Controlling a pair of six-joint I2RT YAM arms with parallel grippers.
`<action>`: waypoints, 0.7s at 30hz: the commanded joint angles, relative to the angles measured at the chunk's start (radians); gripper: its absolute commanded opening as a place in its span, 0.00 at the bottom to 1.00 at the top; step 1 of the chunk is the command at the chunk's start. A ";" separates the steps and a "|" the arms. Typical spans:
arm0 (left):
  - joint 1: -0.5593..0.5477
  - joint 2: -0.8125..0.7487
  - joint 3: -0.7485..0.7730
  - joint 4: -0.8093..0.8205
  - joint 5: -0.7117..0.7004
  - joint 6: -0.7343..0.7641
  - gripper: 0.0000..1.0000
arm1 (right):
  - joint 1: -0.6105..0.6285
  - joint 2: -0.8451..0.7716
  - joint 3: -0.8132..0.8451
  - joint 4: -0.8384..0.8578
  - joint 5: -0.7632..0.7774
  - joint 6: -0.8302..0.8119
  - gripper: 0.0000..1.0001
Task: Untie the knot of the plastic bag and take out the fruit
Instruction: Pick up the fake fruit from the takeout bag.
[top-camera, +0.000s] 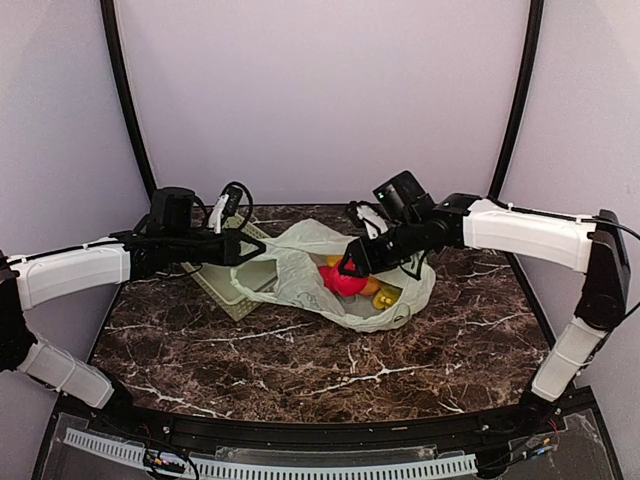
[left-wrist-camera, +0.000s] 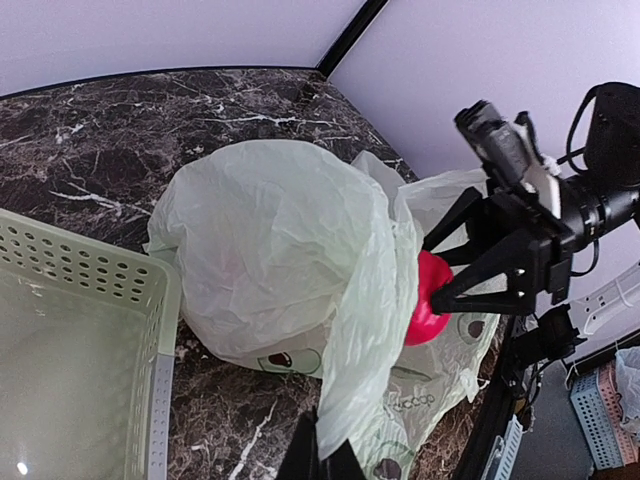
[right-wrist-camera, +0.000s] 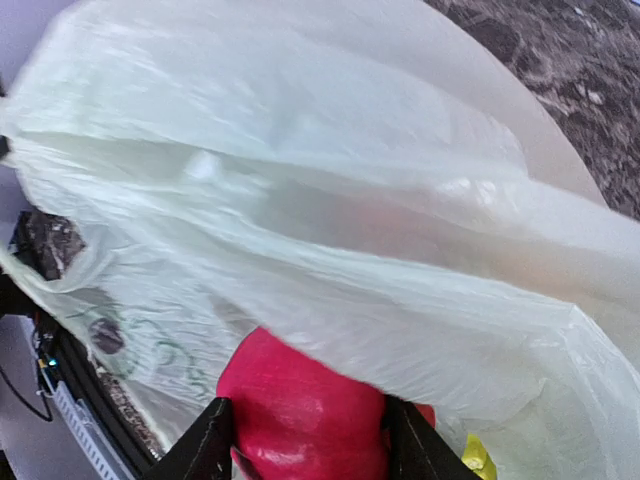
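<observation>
Right gripper (right-wrist-camera: 305, 435) grips the red apple (right-wrist-camera: 300, 400) at the open mouth of the plastic bag (left-wrist-camera: 270, 240). Left gripper (left-wrist-camera: 322, 455) pinches the bag's film, holding the bag open. We judge extraction underway (knot apparently undone). Next, lift the apple clear without dragging film.

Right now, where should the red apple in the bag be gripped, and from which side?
Grip the red apple across its round middle, coming in through the open mouth of the bag on the right arm's side. The apple sits bare at that opening, while film covers its other side. The right tool brackets it that way.
</observation>
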 joint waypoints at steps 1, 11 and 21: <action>-0.006 -0.015 0.003 -0.009 -0.019 -0.018 0.01 | -0.003 -0.079 -0.031 0.130 -0.150 -0.035 0.49; -0.006 -0.031 0.033 -0.061 -0.081 0.002 0.13 | -0.003 -0.192 -0.067 0.295 -0.313 -0.038 0.50; -0.013 -0.239 0.106 -0.107 -0.110 0.093 0.83 | -0.020 -0.227 -0.049 0.412 -0.320 -0.027 0.52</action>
